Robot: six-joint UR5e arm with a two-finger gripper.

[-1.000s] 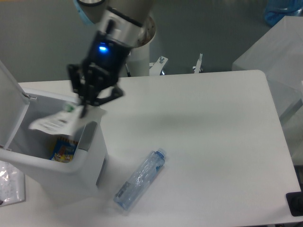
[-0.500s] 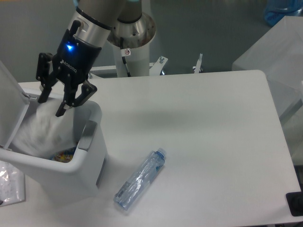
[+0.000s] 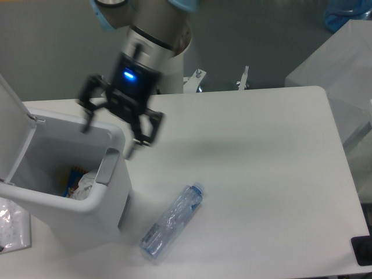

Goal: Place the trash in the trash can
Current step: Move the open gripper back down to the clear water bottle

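Note:
The white trash can point(image 3: 110, 192) stands at the left with its lid flipped up. Inside it lies the crumpled clear wrapper point(image 3: 84, 183) next to a colourful packet. The crushed bluish plastic bottle point(image 3: 172, 221) lies on the table to the right of the can, pointing diagonally. My gripper point(image 3: 110, 135) hangs over the can's far right corner, blurred, open with its fingers spread wide and nothing between them.
A clear plastic bag point(image 3: 13, 224) lies at the left edge beside the can. The arm's base point(image 3: 171, 58) and clamps stand at the table's far edge. A black object point(image 3: 362, 250) sits at the bottom right corner.
The wrapper left my gripper and dropped into the can. My gripper opened and stayed above the can.

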